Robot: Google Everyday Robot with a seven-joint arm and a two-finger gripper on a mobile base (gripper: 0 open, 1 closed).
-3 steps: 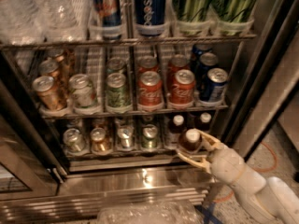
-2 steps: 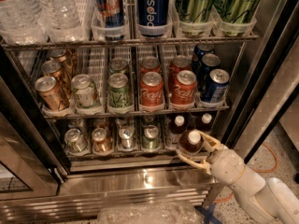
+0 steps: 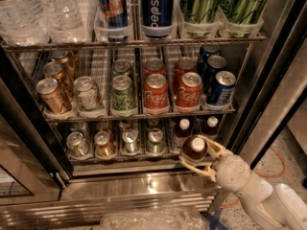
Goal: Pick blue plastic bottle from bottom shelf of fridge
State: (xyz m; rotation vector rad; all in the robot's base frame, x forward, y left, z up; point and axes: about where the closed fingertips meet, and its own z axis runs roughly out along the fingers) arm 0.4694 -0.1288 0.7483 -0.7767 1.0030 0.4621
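The gripper [image 3: 191, 150] sits at the lower right of the stainless-steel fridge [image 3: 144, 188], its pale curved fingers clamped on either side of the blue plastic bottle [image 3: 194, 151]. The bottle is at the front right edge of the wire bottom shelf [image 3: 120, 159]. It stands upright, stubby and smooth, with dark contents and a white cap on top.
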